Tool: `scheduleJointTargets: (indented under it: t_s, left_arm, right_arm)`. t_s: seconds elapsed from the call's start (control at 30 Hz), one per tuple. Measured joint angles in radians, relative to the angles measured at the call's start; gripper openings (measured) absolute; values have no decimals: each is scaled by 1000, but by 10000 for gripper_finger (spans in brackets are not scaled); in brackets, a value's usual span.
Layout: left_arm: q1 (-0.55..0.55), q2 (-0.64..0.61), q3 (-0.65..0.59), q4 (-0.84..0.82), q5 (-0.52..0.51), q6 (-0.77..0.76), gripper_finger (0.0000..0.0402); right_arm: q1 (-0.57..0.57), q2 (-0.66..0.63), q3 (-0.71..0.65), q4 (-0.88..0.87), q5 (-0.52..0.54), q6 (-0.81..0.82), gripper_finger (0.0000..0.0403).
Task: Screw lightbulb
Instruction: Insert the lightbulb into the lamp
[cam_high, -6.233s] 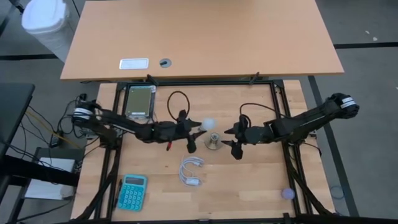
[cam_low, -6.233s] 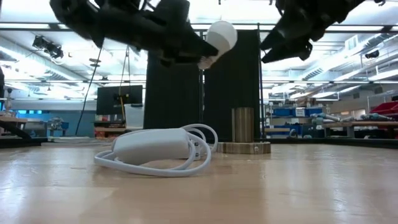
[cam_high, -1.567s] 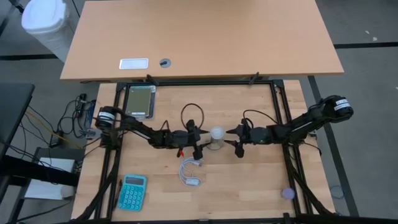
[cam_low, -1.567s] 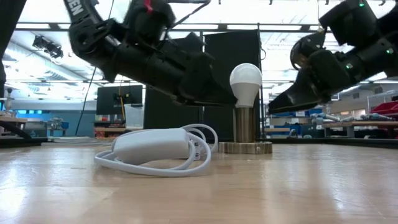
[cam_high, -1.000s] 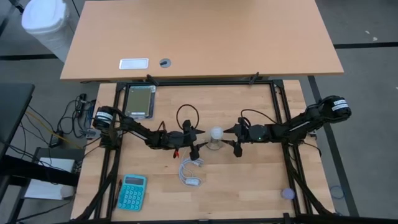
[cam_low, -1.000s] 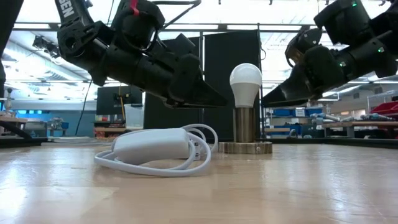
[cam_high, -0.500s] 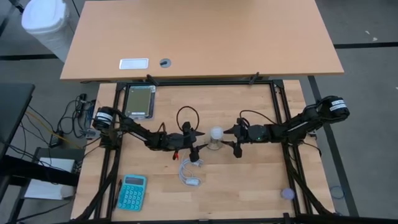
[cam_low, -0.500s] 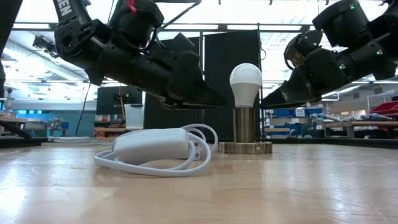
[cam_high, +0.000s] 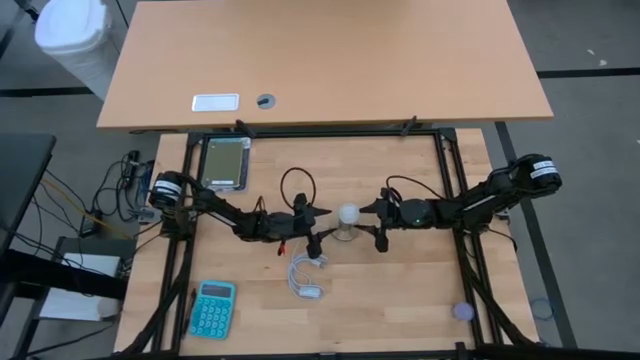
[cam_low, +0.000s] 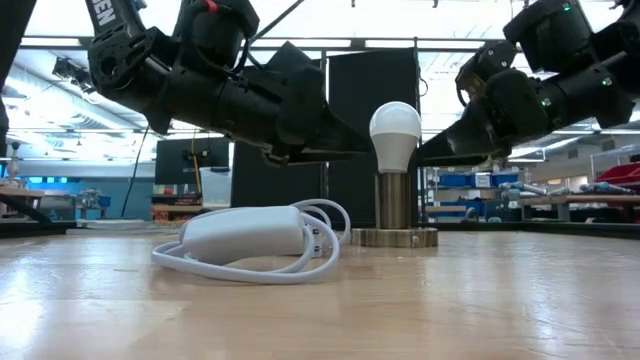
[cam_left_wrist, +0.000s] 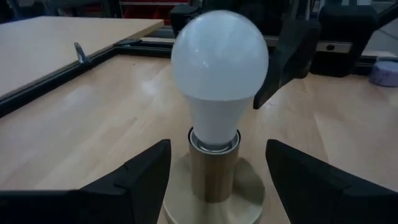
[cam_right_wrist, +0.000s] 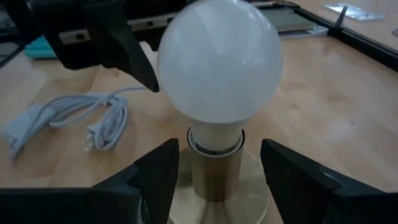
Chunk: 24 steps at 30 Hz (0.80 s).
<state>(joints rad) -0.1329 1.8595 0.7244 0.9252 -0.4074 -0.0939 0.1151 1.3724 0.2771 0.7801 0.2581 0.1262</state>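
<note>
Two open tools, left (cam_high: 318, 228) and right (cam_high: 372, 224), flank the lightbulb (cam_high: 347, 214) seated in its socket (cam_low: 394, 212), holding nothing.

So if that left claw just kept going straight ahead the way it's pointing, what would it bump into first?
Most likely the lightbulb standing in its wooden socket. The left gripper points straight at it, fingers open to either side, not touching. Behind it waits the right gripper.

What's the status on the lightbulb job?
Left gripper and right gripper open, flanking the lightbulb, touching nothing. Lightbulb upright in its socket. White cord beside the base, not obstructing.
</note>
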Motion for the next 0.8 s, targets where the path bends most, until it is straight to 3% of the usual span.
scheduleJointTargets:
  t_s: [0.8]
  left_arm:
    - [77,1,39,-53,12,92,269]
  right_arm:
    - [1,0,34,-40,-27,9,230]
